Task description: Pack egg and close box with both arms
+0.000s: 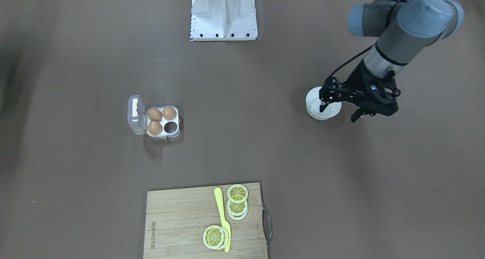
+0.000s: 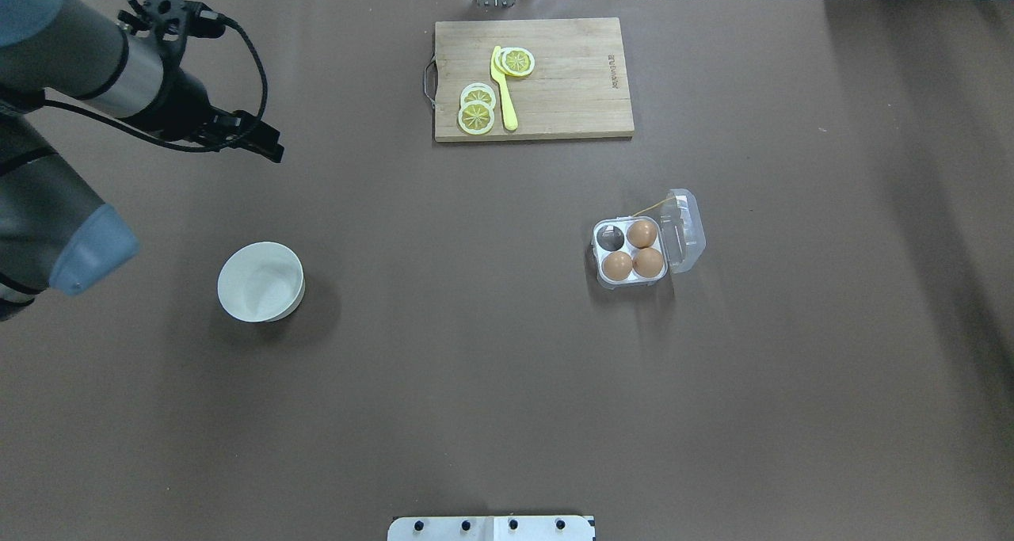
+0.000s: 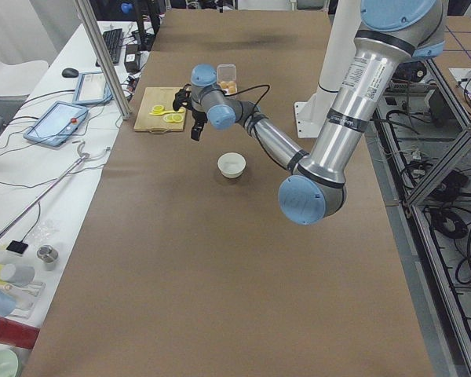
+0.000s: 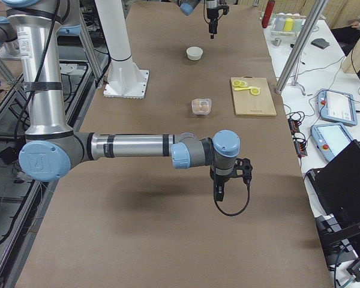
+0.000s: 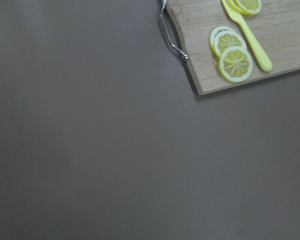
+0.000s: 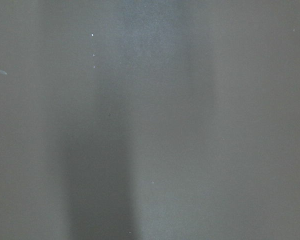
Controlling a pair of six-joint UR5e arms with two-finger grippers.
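1. L gripper (image 1: 338, 114): hangs high over table (image 2: 475, 382) at far left, fingers spread, nothing btw them. Overlaps bowl (image 2: 261, 281) in front cam but sits beyond it from overhead, so can't tell if directly above.
2. Bowl: white, looks empty. No loose egg made out in any view.
3. Cutting board (image 2: 570, 81), far edge, mid-table: lemon slices (image 2: 476, 116) + yellow knife (image 2: 504, 89) on it. Well apart from box, no obstacle.
4. Box (image 2: 610, 238), right of centre: lid (image 2: 686, 222) hinged open to the right, three eggs (image 2: 617, 265) seated, empty cup (image 1: 171, 127) at robot's far-left corner of it.
5. Handling, as judged:
   - Eggs: light, smooth, brittle. Take round the middle w/ soft squeeze, lower straight into cup.
   - Box: thin clear plastic, light, prone to sliding or flexing under lid pressure. Brace base w/ one gripper, push lid's free edge w/ other.
   - Mind thread (image 2: 649, 207) by lid: snag risk.
6. R gripper (image 4: 219, 193): only in right side cam, over bare table. Fingers spread.
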